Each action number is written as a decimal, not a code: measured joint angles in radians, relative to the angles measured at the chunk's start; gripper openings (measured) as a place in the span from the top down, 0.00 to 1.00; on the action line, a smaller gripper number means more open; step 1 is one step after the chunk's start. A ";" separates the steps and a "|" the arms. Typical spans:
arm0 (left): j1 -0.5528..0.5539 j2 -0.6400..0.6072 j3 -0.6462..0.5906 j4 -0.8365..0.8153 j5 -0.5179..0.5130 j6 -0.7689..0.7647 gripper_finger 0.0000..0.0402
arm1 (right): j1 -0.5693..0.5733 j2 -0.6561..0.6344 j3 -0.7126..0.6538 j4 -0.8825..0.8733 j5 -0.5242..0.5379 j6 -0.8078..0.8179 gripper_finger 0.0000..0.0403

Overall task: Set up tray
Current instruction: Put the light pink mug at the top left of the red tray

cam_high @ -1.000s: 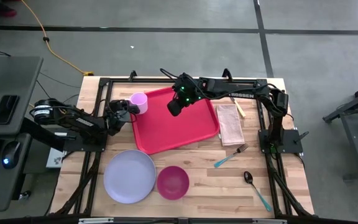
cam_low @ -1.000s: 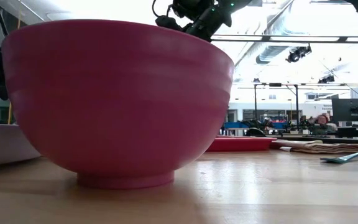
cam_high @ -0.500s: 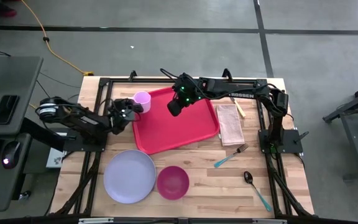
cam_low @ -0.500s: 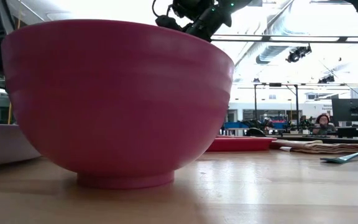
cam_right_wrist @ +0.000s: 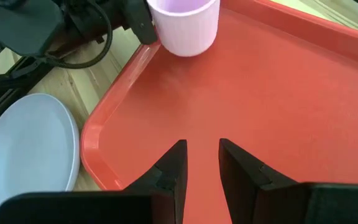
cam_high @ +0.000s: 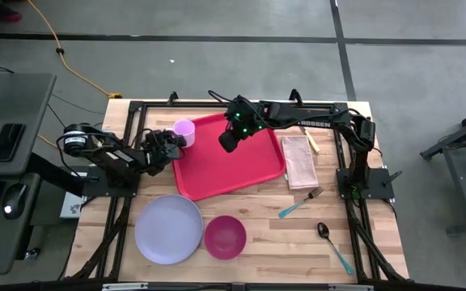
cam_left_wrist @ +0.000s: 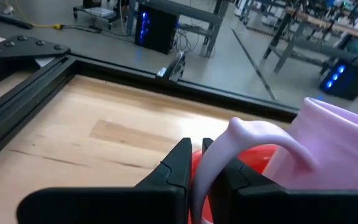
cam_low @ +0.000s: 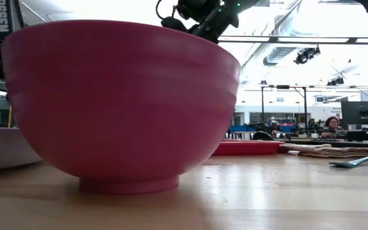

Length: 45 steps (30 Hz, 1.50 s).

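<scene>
The red tray (cam_high: 229, 162) lies flat on the wooden table, toward the far middle. A lavender cup (cam_high: 184, 129) stands upright over the tray's far left corner (cam_right_wrist: 143, 59). My left gripper (cam_high: 171, 141) is shut on its handle and reaches in from the table's left. I cannot tell whether the cup's base touches the tray. My right gripper (cam_high: 227, 140) hovers open above the tray's far half, nothing between its fingers (cam_right_wrist: 174, 163), a little to the right of the cup (cam_right_wrist: 185, 23). My left gripper pinches the cup's curved handle (cam_left_wrist: 211, 171) between its two fingers, one on each side of the loop. The fingers come nearly level from the table's left side. The cup (cam_left_wrist: 334, 149) stays upright beyond the fingertips, with the red tray (cam_left_wrist: 260, 155) showing beneath the handle.
A round lavender plate (cam_high: 168, 229) and a magenta bowl (cam_high: 225, 236) sit near the front edge; the bowl (cam_low: 120, 102) fills the low view. A folded napkin (cam_high: 300, 162), a fork (cam_high: 300, 202) and a spoon (cam_high: 330, 242) lie right of the tray.
My left arm has stretched a little toward the table's right, and its elbow has swung in closer to the table. The cup has stayed upright in its hold, edging slightly toward the tray's corner.
</scene>
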 joint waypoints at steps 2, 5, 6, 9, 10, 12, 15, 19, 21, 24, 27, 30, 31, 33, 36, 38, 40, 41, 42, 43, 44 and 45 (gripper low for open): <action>0.000 0.018 0.000 0.000 0.002 -0.004 0.83 | 0.000 0.000 0.000 0.000 0.000 0.000 0.82; 0.000 0.033 0.000 0.005 0.002 -0.031 0.83 | 0.000 0.000 0.000 0.000 -0.003 0.000 0.82; 0.000 0.035 0.000 0.005 0.002 -0.034 0.83 | 0.000 0.000 0.000 0.000 -0.004 0.000 0.82; 0.000 0.040 0.000 0.004 0.000 -0.034 0.83 | 0.001 0.000 0.000 0.000 -0.004 0.000 0.82; 0.000 0.040 0.000 0.004 0.000 -0.034 0.83 | 0.001 0.000 0.000 0.000 -0.004 0.000 0.82; 0.000 0.040 0.000 0.002 0.000 -0.034 0.83 | 0.001 0.000 0.000 0.000 -0.004 0.000 0.82; 0.000 0.040 0.000 -0.008 0.000 -0.034 0.83 | 0.001 0.000 0.000 0.000 -0.004 0.000 0.82; 0.000 0.040 -0.001 -0.028 0.000 -0.034 0.83 | 0.002 0.000 0.000 -0.001 -0.005 0.000 0.82; 0.000 0.040 -0.001 -0.029 0.000 -0.034 0.83 | 0.002 0.000 0.000 -0.002 -0.005 0.000 0.82; 0.000 0.040 -0.001 -0.029 0.001 -0.034 0.83 | 0.002 0.000 0.000 -0.002 -0.004 0.000 0.82; 0.000 0.039 -0.001 -0.029 0.001 -0.034 0.83 | 0.002 0.000 0.000 -0.002 -0.004 0.000 0.82; -0.001 0.039 -0.001 -0.029 0.004 -0.034 0.83 | 0.002 0.000 0.000 -0.002 -0.004 0.000 0.82; -0.001 0.039 -0.001 -0.029 0.006 -0.034 0.83 | 0.002 0.000 0.000 -0.002 -0.004 0.000 0.82; -0.001 0.039 -0.001 -0.029 0.018 -0.030 0.83 | 0.002 0.000 0.000 -0.003 -0.004 0.001 0.82; -0.001 0.039 -0.001 -0.029 0.022 -0.026 0.83 | 0.002 0.000 0.000 -0.003 -0.004 0.002 0.82; -0.001 0.039 -0.001 -0.029 0.022 -0.026 0.83 | 0.002 0.000 0.000 -0.003 -0.004 0.004 0.82; -0.001 0.039 -0.001 -0.029 0.022 -0.028 0.83 | 0.002 0.000 0.000 -0.003 -0.004 0.004 0.82; -0.001 0.039 -0.001 -0.029 0.022 -0.029 0.83 | 0.002 0.000 0.000 -0.003 -0.004 0.004 0.82; -0.001 0.039 -0.001 -0.029 0.022 -0.030 0.83 | 0.002 0.000 0.000 -0.003 -0.004 0.004 0.82; -0.001 0.039 -0.001 -0.029 0.023 -0.030 0.83 | 0.002 0.000 0.000 -0.003 -0.004 0.004 0.82; -0.001 0.039 -0.001 -0.029 0.023 -0.030 0.83 | 0.002 0.000 0.000 -0.003 -0.004 0.004 0.82; -0.001 0.039 -0.001 -0.029 0.023 -0.030 0.83 | 0.002 0.000 0.000 -0.003 -0.004 0.004 0.82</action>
